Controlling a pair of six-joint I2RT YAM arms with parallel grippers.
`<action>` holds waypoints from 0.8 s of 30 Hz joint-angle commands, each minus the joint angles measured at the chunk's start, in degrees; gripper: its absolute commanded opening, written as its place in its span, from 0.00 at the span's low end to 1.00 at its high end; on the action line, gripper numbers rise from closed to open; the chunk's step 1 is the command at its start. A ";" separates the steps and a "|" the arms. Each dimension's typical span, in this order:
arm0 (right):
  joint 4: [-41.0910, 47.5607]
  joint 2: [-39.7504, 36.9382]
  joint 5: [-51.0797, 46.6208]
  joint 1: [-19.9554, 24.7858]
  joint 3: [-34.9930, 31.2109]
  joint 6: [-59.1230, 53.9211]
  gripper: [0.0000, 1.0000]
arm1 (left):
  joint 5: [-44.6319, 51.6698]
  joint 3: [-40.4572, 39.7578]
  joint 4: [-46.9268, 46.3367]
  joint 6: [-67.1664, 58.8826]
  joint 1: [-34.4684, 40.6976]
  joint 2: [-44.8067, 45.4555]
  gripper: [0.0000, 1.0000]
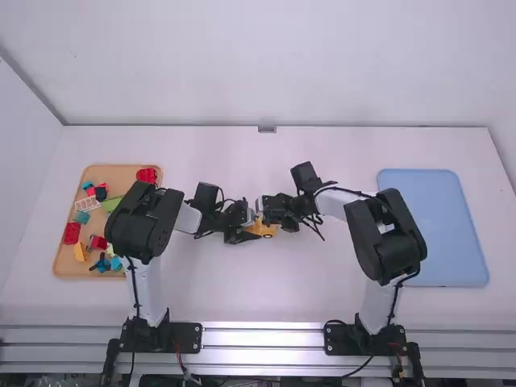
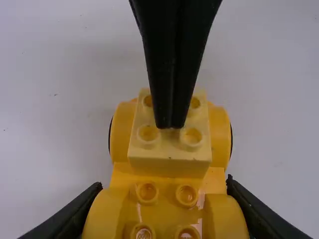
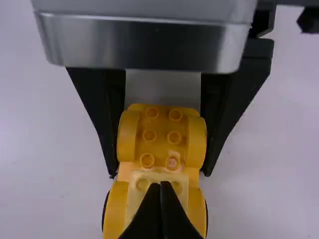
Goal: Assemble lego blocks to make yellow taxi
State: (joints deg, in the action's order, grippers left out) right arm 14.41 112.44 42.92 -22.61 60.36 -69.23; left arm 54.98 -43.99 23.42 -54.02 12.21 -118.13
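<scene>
Near the table's middle, my left gripper [image 1: 248,234] and my right gripper [image 1: 263,211] meet over the yellow car body [image 1: 268,230]. In the left wrist view, my left gripper [image 2: 163,184] is shut on the sides of the yellow car body [image 2: 167,196] at one rounded end. A pale yellow block [image 2: 169,164] sits on top of the other part, between the rounded fenders. In the right wrist view, my right gripper [image 3: 160,185] is shut with its tips together at the top of the pale yellow block [image 3: 137,191], holding nothing between them. The car stands upright on the table.
An orange-brown tray [image 1: 119,175] of mixed loose blocks lies at the left, partly behind the left arm. A blue tray [image 1: 451,234] is at the right, beside the right arm.
</scene>
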 commanded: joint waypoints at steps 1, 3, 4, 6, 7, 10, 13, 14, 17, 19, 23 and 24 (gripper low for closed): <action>1.51 -0.48 4.50 2.67 2.49 0.66 0.00 | -2.08 0.76 -0.85 0.63 -0.09 -1.05 0.36; 1.03 -1.92 9.70 4.87 4.63 3.67 0.00 | -2.12 0.83 -0.85 0.66 -0.09 -1.05 0.36; 1.05 -2.34 11.04 5.57 5.16 4.42 0.04 | -2.12 0.87 -0.83 0.66 -0.11 -1.03 0.37; 1.05 -3.58 12.85 7.58 6.43 6.88 0.20 | -2.10 0.90 -0.90 0.66 -0.09 -1.05 0.40; 1.05 -3.80 12.87 8.00 6.62 7.61 0.26 | -2.10 0.90 -0.90 0.66 -0.11 -1.03 0.42; 1.03 -4.04 13.05 9.97 7.69 10.71 0.58 | -2.10 0.92 -0.61 0.66 -0.09 -1.03 0.62; 1.07 -4.07 15.23 10.71 8.26 11.78 0.99 | -1.95 0.44 -0.76 2.36 -0.11 -1.01 0.99; 1.03 -4.07 15.76 10.73 8.48 12.13 0.99 | -2.01 0.11 -0.81 4.20 -0.09 -0.85 0.99; 1.03 -4.09 16.17 10.73 9.44 14.05 0.99 | -3.13 -1.27 -4.52 6.14 -0.55 1.18 0.99; 1.07 -4.09 16.17 10.27 10.54 15.85 0.99 | -5.14 -3.13 -11.50 3.41 -1.07 4.50 0.99; 1.09 -4.09 16.15 8.63 12.85 19.63 0.99 | -5.49 -7.45 -25.73 2.21 -2.71 12.13 0.99; 1.07 -4.09 16.00 8.39 13.31 20.63 0.98 | -5.25 -8.41 -28.50 2.32 -3.13 13.70 0.99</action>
State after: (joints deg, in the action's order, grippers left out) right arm 15.42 109.69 57.74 -13.23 71.00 -52.64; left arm 50.26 -49.41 -2.20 -51.53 10.57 -110.04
